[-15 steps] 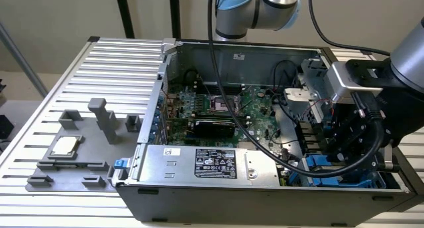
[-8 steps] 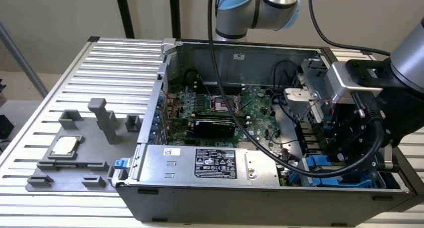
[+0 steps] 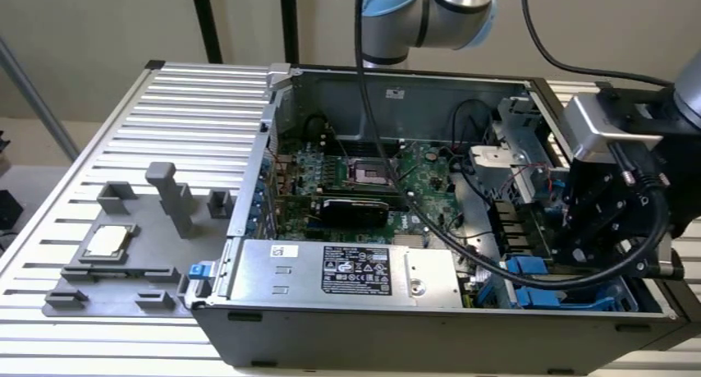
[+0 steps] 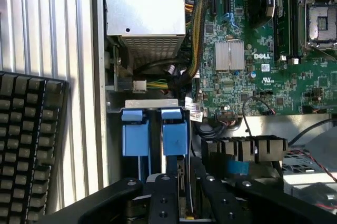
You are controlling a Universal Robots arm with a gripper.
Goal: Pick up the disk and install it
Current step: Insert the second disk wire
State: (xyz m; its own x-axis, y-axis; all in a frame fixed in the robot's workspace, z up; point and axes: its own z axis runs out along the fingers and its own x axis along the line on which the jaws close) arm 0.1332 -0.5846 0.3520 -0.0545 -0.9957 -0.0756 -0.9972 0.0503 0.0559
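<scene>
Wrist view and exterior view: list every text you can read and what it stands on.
"DELL": white lettering on the green motherboard.
Black label on the silver power supply box: print too small to read.
White sticker on the same box: unreadable.

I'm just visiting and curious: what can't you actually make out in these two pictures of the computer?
- Exterior view: the gripper and its cable cover what is under them, so whether it holds a disk is unclear.
- Wrist view: the gripper hides the lower ends of the blue carriers.
- Wrist view: the keyboard is cut off by the edge.
</scene>
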